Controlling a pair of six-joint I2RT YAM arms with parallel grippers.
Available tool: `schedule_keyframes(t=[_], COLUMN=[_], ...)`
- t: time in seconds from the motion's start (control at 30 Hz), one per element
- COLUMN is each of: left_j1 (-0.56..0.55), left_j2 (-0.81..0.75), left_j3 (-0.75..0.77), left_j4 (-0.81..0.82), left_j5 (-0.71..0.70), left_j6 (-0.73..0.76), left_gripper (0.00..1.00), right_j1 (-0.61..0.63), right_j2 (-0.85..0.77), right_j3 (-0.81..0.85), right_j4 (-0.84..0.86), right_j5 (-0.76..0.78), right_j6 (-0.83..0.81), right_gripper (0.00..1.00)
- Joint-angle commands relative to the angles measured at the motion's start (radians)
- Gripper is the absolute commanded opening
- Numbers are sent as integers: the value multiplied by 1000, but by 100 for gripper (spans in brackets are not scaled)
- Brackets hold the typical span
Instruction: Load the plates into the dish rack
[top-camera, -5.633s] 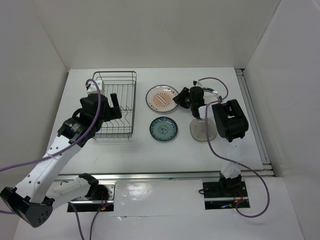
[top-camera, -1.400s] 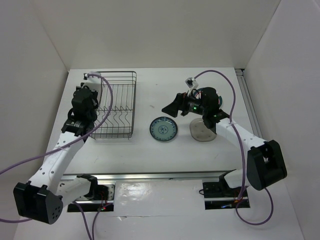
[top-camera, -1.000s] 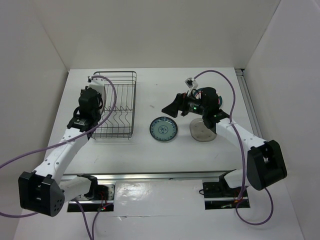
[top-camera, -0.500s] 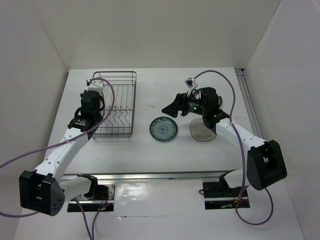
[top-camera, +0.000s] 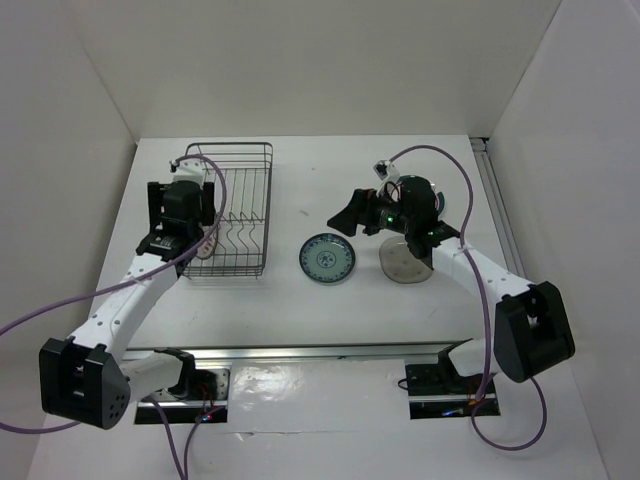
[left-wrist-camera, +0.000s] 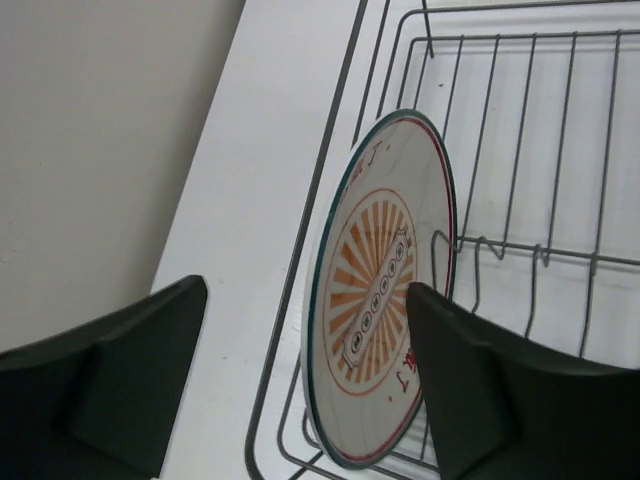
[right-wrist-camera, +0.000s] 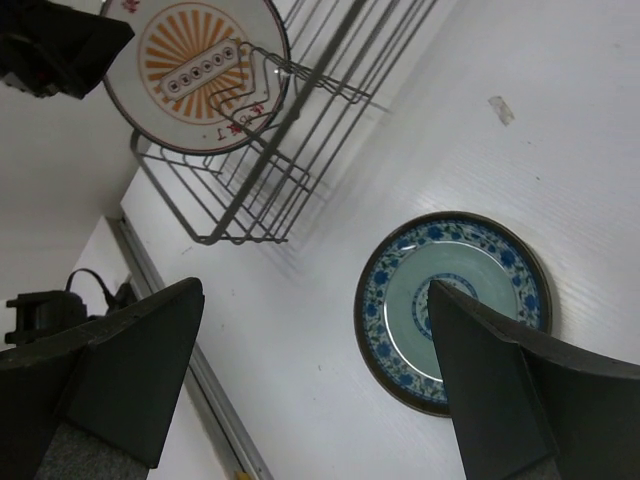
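Sunburst plate (left-wrist-camera: 380, 310) on edge in the near left corner of the rack (top-camera: 238, 215), just released by the left pincer (left-wrist-camera: 305, 300) (jaws wide, empty), blue plate (right-wrist-camera: 455, 310) and clear plate (top-camera: 405, 262) yet to load from the tabletop (top-camera: 330, 300), right pincer (right-wrist-camera: 315, 295) gaping empty.

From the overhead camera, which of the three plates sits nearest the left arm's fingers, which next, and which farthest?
1. Sunburst plate, standing in the dish rack's near-left corner, just below the left fingers.
2. Blue patterned plate, flat on the table, mid-scene.
3. Clear plate, farther right, beneath the right arm.
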Motion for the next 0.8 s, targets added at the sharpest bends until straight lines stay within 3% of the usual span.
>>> schedule_keyframes(t=[0.0, 0.17, 0.27, 0.43, 0.63, 0.77], left_j1=[-7, -39, -71, -94, -94, -94], left_j2=[-11, -77, -157, -284, -272, -254], left_j3=[68, 191, 231, 220, 205, 214], left_j4=[3, -148, -178, -134, -97, -97], left_j5=[22, 67, 145, 473, 724, 754], left_j6=[-83, -239, -253, -293, -333, -353], left_gripper=[98, 100, 100, 100, 100, 100], right_j1=[-5, -5, 27, 69, 162, 218], right_j2=[-40, -126, -212, -338, -330, -206], right_j3=[26, -20, -51, -218, -361, -408], right_j4=[-80, -179, -283, -311, -198, -42], right_j5=[94, 210, 336, 433, 487, 544], right_j6=[-27, -27, -2, 75, 183, 214], right_gripper=[100, 100, 100, 100, 91, 87])
